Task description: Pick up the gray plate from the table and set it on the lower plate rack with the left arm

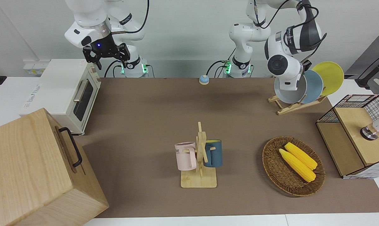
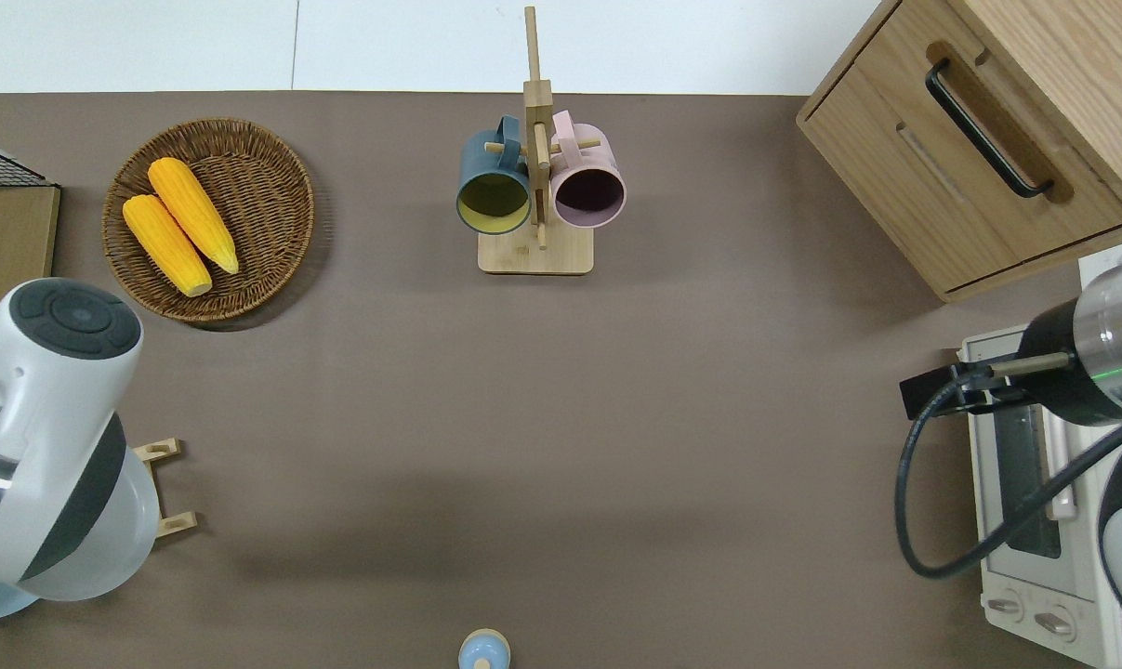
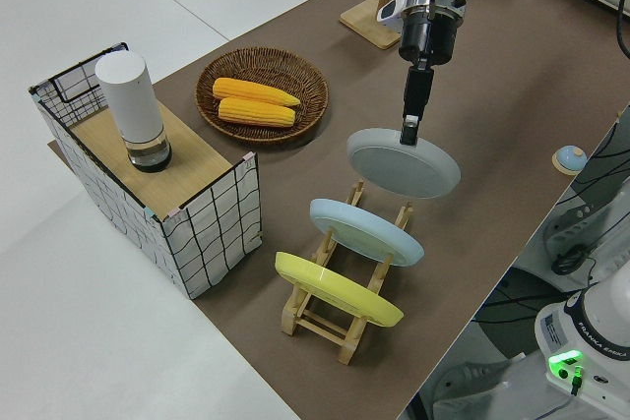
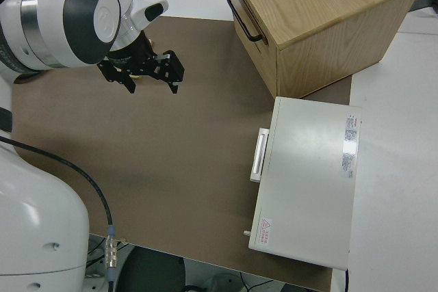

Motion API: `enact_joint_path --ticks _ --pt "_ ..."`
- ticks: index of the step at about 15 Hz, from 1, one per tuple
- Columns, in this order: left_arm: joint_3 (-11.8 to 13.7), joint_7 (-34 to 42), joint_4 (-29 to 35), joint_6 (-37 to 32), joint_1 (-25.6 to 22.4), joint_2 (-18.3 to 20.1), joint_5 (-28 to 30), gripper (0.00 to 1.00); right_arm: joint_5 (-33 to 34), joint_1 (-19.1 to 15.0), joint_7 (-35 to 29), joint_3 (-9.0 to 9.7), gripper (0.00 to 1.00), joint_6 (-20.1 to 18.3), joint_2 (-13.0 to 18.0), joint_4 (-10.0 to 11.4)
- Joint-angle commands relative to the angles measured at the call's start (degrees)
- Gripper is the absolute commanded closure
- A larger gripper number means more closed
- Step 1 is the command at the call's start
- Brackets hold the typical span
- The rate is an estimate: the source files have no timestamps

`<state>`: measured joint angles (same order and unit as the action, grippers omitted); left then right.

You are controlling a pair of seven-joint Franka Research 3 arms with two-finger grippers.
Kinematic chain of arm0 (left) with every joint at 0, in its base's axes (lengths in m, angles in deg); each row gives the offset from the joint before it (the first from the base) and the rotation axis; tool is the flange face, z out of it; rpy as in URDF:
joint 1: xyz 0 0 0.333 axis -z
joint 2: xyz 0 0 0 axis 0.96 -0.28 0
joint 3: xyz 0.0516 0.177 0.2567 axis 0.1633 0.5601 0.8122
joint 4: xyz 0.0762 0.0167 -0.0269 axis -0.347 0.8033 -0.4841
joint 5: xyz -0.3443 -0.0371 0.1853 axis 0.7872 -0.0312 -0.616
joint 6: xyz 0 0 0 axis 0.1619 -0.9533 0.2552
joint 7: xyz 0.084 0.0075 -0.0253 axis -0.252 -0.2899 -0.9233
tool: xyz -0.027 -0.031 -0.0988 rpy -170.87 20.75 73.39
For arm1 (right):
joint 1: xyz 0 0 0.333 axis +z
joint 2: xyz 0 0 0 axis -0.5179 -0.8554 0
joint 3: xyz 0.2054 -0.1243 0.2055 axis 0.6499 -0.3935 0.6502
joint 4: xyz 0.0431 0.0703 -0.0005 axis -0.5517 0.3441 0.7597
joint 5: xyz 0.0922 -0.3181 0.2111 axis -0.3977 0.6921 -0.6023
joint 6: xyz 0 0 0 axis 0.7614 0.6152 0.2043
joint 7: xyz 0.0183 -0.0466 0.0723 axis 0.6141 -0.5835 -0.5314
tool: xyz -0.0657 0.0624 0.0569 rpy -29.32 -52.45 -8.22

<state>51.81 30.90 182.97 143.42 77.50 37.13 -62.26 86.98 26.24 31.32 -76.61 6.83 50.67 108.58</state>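
The gray plate point(image 3: 404, 166) is tilted at the end slot of the lower plate rack point(image 3: 325, 314), the end toward the right arm's side of the table. My left gripper point(image 3: 409, 129) is shut on the plate's upper rim. The plate's lower edge meets the rack rails, but I cannot tell whether it rests on them. In the front view the left arm's wrist covers much of the gray plate point(image 1: 285, 95), which stands over the rack point(image 1: 291, 108). My right gripper point(image 4: 140, 81) is open and parked.
A light blue plate point(image 3: 366, 231) and a yellow plate point(image 3: 335, 290) stand in the same rack beside the gray one. A wicker basket point(image 1: 271, 163) with corn, a mug stand point(image 1: 199, 157), a wire-sided box point(image 3: 212, 233), a toaster oven point(image 1: 67, 94) and a wooden cabinet point(image 1: 29, 169) share the table point(image 1: 145, 110).
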Motion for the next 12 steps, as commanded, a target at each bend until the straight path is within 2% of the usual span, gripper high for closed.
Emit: enact_joint_path --ticks 1,6,12 --pt "-0.39 -5.23 0.84 -1.19 0.90 -2.75 -2.02 1.00 -0.20 -0.76 0.19 0.38 0.011 -0.87 0.27 -0.35" --pt "-0.39 -7.61 1.19 -1.19 1.78 -4.51 -2.81 1.00 -0.20 -0.84 0.19 0.38 0.011 -0.87 0.27 -0.35" --pt "-0.65 -7.70 1.19 -1.19 1.78 -4.69 -2.90 1.00 -0.20 -0.84 0.19 0.38 0.011 -0.87 0.27 -0.35"
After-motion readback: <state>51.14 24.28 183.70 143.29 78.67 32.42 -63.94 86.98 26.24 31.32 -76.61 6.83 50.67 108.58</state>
